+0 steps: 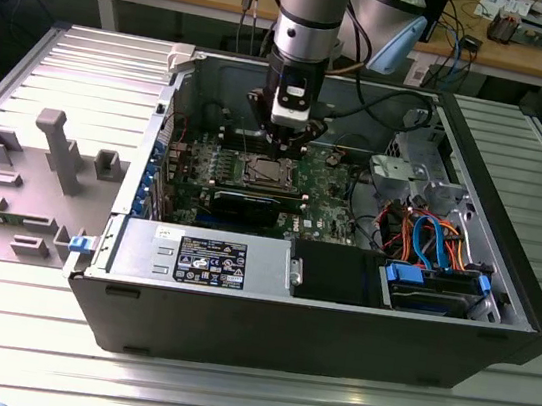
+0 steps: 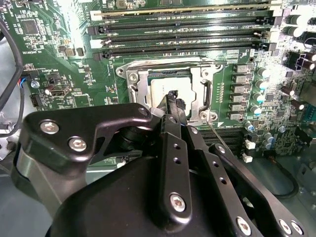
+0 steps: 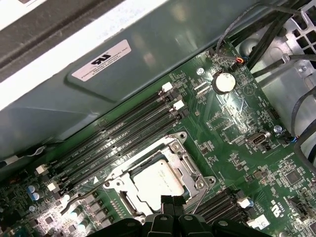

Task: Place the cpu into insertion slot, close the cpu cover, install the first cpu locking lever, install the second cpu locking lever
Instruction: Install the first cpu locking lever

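The cpu (image 3: 159,181) lies in the insertion slot (image 1: 267,172) on the green motherboard, its pale silvery face (image 2: 165,89) showing in both wrist views. The cpu cover (image 3: 183,159), a silvery frame, lies flat around it. Thin wire levers stick up and out from the socket, one (image 3: 79,196) on the side by the small capacitors and one (image 3: 200,198) near my fingers. My gripper (image 1: 287,145) hangs straight above the socket inside the case. Its black fingertips (image 2: 173,98) are pressed together at the socket's edge, with nothing seen between them.
Long black memory slots (image 3: 123,131) run beside the socket. A black expansion card (image 1: 256,204), the grey power-supply box (image 1: 208,258) and a blue-tabbed drive bay (image 1: 436,284) with orange and blue cables (image 1: 428,235) crowd the case. A grey tray with block-like holders lies at the exterior view's left.
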